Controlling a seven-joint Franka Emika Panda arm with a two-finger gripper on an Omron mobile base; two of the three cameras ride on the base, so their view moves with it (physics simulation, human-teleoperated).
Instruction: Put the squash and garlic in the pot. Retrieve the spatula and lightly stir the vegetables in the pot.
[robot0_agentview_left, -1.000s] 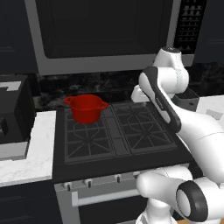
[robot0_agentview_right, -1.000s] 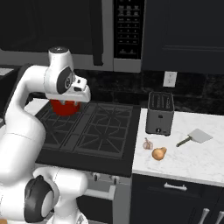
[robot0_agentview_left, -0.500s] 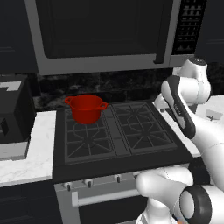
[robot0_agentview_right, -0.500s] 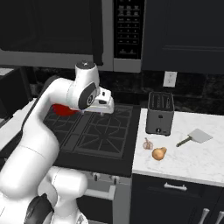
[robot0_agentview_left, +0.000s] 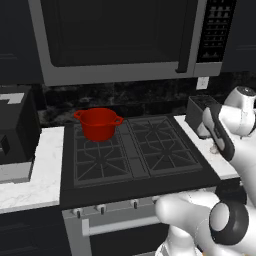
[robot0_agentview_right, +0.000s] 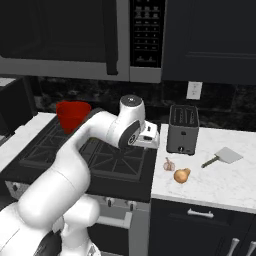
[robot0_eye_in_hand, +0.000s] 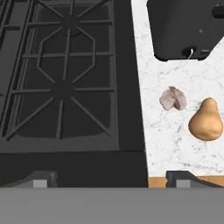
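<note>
Here the squash (robot0_eye_in_hand: 206, 120), pear-shaped, lies on the white marble counter (robot0_agentview_right: 215, 182) right of the stove (robot0_agentview_right: 107, 155), its long axis running front to back with the narrow neck toward the toaster (robot0_agentview_right: 182, 129); the garlic (robot0_eye_in_hand: 173, 99) sits just beside it on the stove side, apart from it. The spatula (robot0_agentview_right: 222, 157) lies further right on the same counter, blade away from the stove, while the red pot (robot0_agentview_left: 99, 123) stands on the rear left burner, well apart across the grates. The tool (robot0_eye_in_hand: 111, 175) hangs over the stove's edge with jaws spread wide and nothing between them, the toaster standing behind both vegetables.
</note>
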